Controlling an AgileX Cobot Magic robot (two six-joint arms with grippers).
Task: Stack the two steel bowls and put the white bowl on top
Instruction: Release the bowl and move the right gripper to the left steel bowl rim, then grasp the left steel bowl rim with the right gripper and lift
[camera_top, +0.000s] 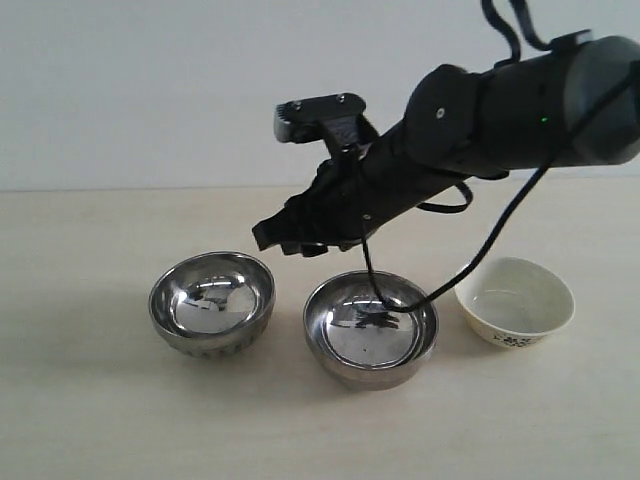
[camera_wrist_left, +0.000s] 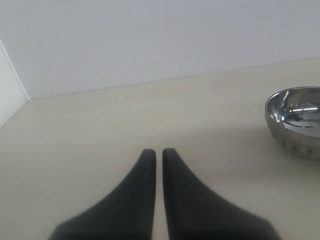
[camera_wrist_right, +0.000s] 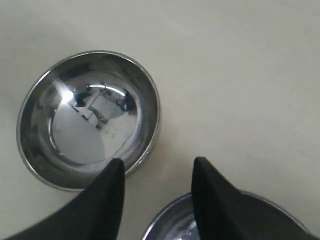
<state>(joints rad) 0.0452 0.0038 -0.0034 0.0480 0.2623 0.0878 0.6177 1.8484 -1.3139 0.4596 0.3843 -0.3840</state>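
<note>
Two shiny steel bowls stand side by side on the table: the left one, with a ribbed lower side, and the middle one. To their right sits the white bowl with a dark pattern low on its side. My right gripper hangs open and empty above the gap between the steel bowls. In the right wrist view its fingers frame bare table, with the left steel bowl beyond and the middle bowl's rim below. My left gripper is shut on nothing, well above the table, away from the left steel bowl.
The right arm reaches in from the upper right, and its black cable droops over the middle steel bowl. A pale wall rises behind the beige table. A white side panel stands near the left gripper.
</note>
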